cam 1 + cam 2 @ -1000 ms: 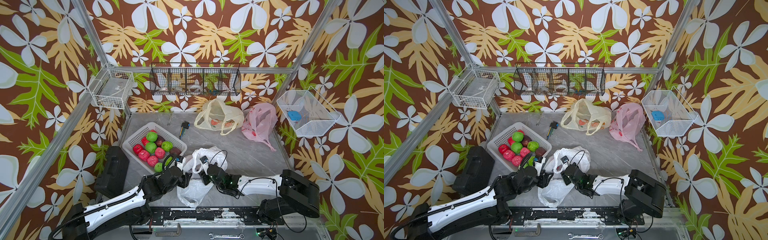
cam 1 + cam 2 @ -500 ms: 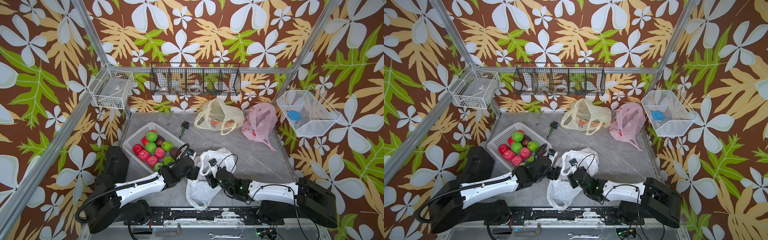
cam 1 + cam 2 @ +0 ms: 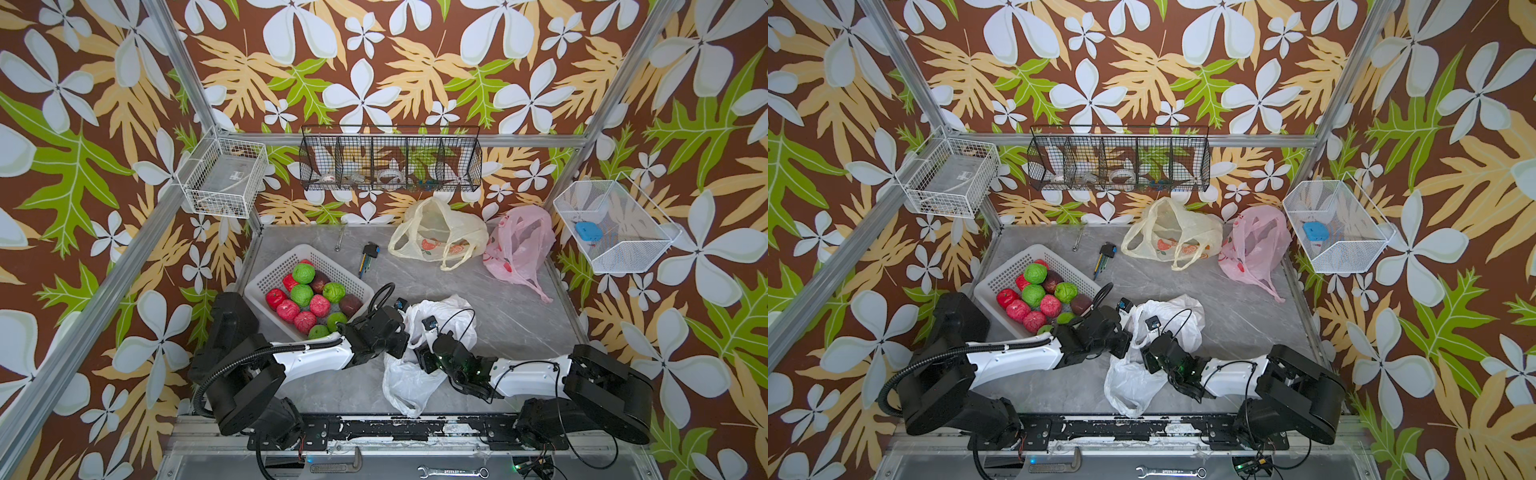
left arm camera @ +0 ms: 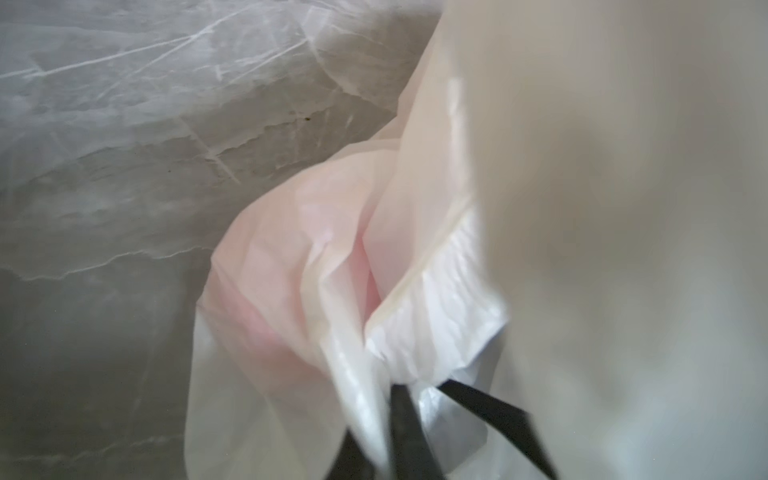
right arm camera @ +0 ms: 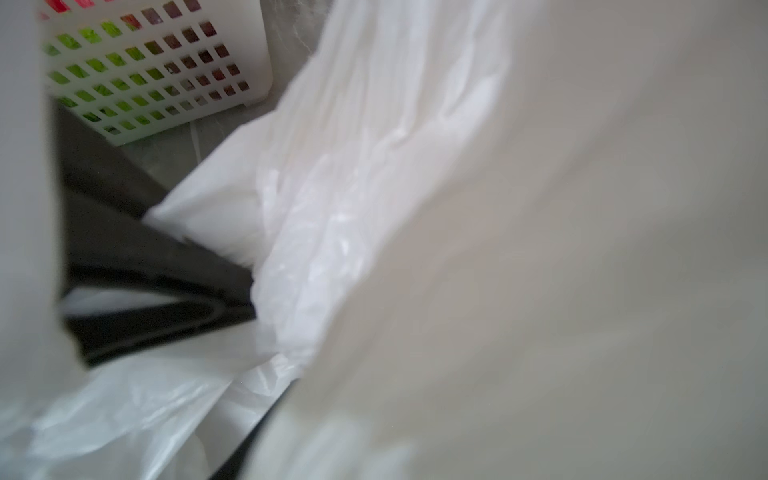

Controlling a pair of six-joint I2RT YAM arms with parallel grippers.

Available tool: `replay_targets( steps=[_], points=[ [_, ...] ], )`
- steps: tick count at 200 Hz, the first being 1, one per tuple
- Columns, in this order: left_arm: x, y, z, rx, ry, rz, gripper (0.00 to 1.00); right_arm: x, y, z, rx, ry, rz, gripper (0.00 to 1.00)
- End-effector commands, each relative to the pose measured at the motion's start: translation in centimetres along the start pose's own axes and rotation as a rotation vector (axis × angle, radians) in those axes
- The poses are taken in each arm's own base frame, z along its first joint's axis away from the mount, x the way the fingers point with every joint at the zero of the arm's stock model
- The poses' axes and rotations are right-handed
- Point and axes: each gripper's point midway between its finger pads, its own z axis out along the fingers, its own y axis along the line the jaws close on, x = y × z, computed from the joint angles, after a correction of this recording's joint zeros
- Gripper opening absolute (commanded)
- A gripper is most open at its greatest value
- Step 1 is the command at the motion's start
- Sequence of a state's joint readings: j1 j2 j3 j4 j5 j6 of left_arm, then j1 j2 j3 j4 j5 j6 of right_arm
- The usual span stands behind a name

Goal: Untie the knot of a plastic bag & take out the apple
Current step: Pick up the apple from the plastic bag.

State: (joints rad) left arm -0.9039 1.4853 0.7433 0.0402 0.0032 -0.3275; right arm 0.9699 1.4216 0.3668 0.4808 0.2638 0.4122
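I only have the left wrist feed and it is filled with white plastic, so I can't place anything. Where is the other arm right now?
Observer: The right end effector is at the same white bag, just to the robot's right of yours. The film hides whether it is open or shut.
Operator: What's on my side of the bag?
Observer: A white basket holding fruit sits close by, on the robot's left.
Operator: Any other bags around?
Observer: Two. A yellow bag and a pink bag lie side by side at the far edge of the table, apart from the white one.
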Motion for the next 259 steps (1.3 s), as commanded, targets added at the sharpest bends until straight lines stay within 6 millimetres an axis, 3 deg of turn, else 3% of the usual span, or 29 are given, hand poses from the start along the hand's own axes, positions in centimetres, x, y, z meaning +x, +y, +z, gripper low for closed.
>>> replay_targets(
  steps=[1,46,70,126,148,176,219,259],
  points=[
    [-0.3,-1.5,-0.7,0.078,0.005,0.022,0.0,0.4,-0.7,-0.1,0.028,-0.012,0.035,0.62],
    [-1.4,-3.6,-4.9,0.159,-0.071,0.032,0.0,1.0,-1.9,-2.5,0.021,-0.064,0.084,0.66],
    [-2.4,-3.1,-6.6,0.151,-0.148,-0.025,0.0,0.4,-2.0,-4.3,-0.023,-0.127,0.093,0.69],
    [-2.6,-3.1,-5.2,0.15,-0.124,-0.058,0.0,-1.9,-1.3,-6.7,-0.088,-0.209,0.065,0.75],
    [-2.4,-3.1,-5.0,0.158,-0.122,-0.062,0.0,-2.2,-1.4,-6.3,-0.06,-0.192,0.059,0.77],
    [-1.9,-3.0,-4.9,0.161,-0.113,-0.063,0.0,-1.1,-2.5,-4.2,0.038,-0.071,0.072,0.79],
    [-0.8,-2.8,-4.7,0.172,-0.1,-0.077,0.0,-0.1,-0.4,-1.0,-0.022,0.041,0.07,0.8],
    [-0.1,-2.7,-4.5,0.178,-0.093,-0.086,0.0,-1.8,0.6,0.1,-0.038,0.017,0.043,0.79]
  ],
)
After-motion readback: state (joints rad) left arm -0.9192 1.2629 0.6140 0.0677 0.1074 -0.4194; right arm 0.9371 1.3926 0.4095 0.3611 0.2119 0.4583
